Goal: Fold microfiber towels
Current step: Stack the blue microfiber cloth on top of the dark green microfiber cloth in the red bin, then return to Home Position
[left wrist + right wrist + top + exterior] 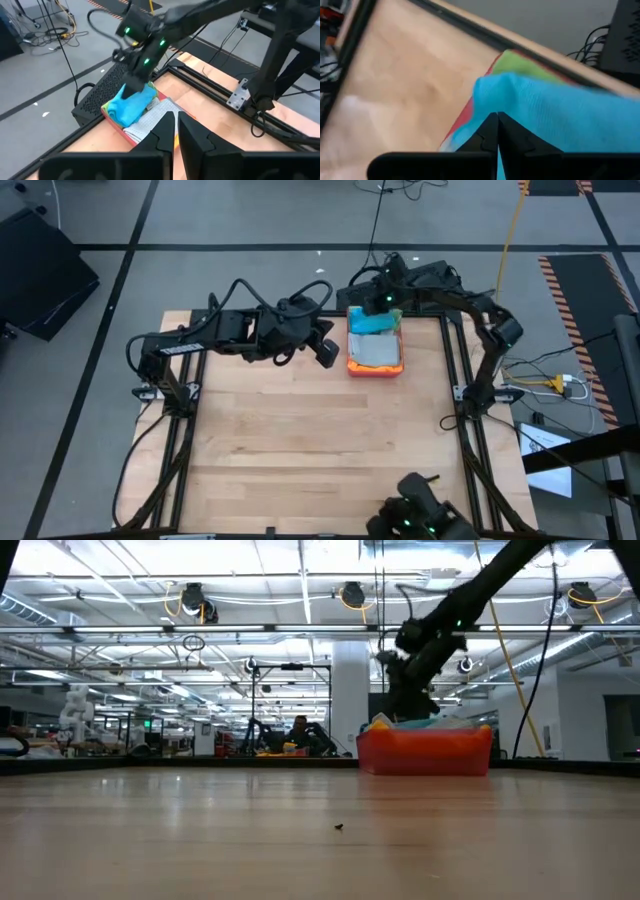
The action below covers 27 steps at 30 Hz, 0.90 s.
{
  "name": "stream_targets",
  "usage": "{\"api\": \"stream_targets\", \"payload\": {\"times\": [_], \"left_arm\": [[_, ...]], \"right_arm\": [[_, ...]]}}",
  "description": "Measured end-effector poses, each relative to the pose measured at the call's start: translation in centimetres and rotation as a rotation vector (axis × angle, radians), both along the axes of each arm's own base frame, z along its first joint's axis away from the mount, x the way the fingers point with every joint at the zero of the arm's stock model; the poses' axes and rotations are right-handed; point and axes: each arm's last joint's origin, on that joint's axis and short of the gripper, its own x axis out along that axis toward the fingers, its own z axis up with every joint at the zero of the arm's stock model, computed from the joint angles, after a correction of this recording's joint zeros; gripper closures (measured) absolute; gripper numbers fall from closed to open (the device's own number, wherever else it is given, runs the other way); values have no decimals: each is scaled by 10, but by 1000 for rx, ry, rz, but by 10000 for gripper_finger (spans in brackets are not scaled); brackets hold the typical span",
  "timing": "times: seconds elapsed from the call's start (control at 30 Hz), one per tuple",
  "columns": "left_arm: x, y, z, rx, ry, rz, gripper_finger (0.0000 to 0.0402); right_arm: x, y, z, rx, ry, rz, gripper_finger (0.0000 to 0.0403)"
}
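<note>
Beneath blue towel point(560, 115), green towel point(525, 65)

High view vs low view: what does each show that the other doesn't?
Only the high view: the left hand hovering beside the tray, the grey towel lying flat in it, and the whole table.

Only the low view: the tray's red side wall and the room behind, with a seated person.

Both: the red tray at the table's far edge, the blue towel bunched on top, and the right hand over it.
</note>
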Motion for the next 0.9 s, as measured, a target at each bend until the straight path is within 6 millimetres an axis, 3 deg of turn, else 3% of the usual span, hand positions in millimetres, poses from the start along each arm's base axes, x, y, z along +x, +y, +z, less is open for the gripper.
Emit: {"api": "stream_targets", "payload": {"times": [0.2, 0.53, 0.73, 0.9], "left_arm": [[-1, 2, 0, 52, 41, -25, 376], [-34, 6, 23, 270, 149, -117, 376], [-69, 9, 40, 169, 98, -133, 376], [-94, 2, 42, 120, 155, -196, 376]], "right_arm": [[-26, 39, 59, -11, -10, 56, 403], [-57, 143, 159, -265, -187, 206, 403], [-78, 196, 194, -446, -303, 266, 403], [-91, 224, 209, -561, -356, 279, 403]]}}
